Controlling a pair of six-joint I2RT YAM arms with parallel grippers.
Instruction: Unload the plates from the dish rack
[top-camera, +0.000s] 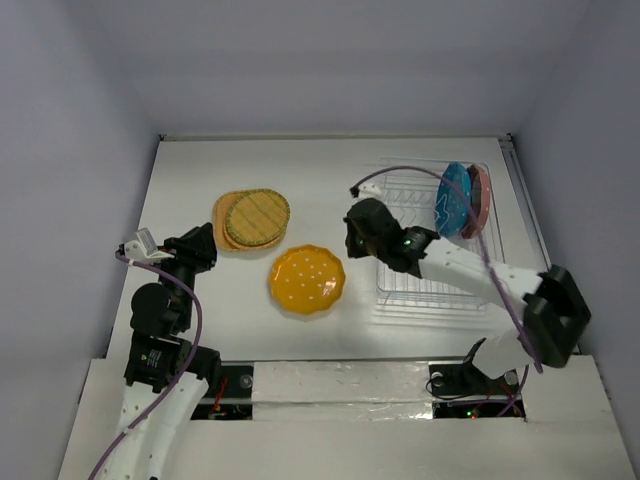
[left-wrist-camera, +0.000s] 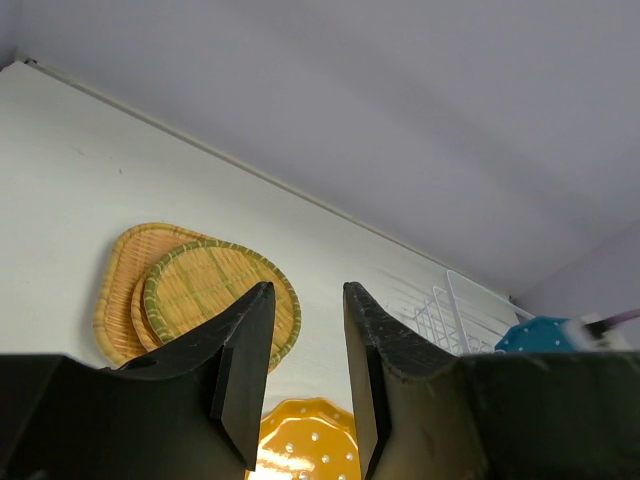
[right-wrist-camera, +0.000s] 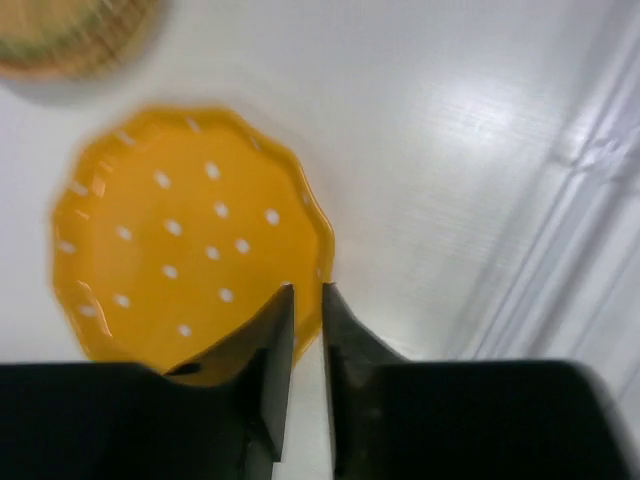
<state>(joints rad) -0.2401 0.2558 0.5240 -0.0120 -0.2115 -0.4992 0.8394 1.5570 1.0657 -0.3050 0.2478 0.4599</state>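
Observation:
The clear dish rack (top-camera: 425, 275) stands at the right. A blue plate (top-camera: 453, 198) and a pink plate (top-camera: 481, 196) stand upright in its far end. The dotted yellow-orange plate (top-camera: 307, 279) lies flat on the table left of the rack. The yellowish woven round plate (top-camera: 257, 217) lies on the orange-tan woven plate (top-camera: 221, 212) further left. My right gripper (top-camera: 354, 243) hovers between the dotted plate and the rack, its jaws slightly apart and empty (right-wrist-camera: 306, 287), over that plate's rim (right-wrist-camera: 180, 230). My left gripper (top-camera: 206, 243) is open and empty (left-wrist-camera: 307, 288), near the woven plates (left-wrist-camera: 215, 290).
White walls close the table at the back and both sides. A purple cable (top-camera: 410, 172) loops over the rack from the right arm. The rack's edge (right-wrist-camera: 590, 200) shows blurred in the right wrist view, and the rack (left-wrist-camera: 450, 310) and blue plate (left-wrist-camera: 540, 333) show in the left wrist view.

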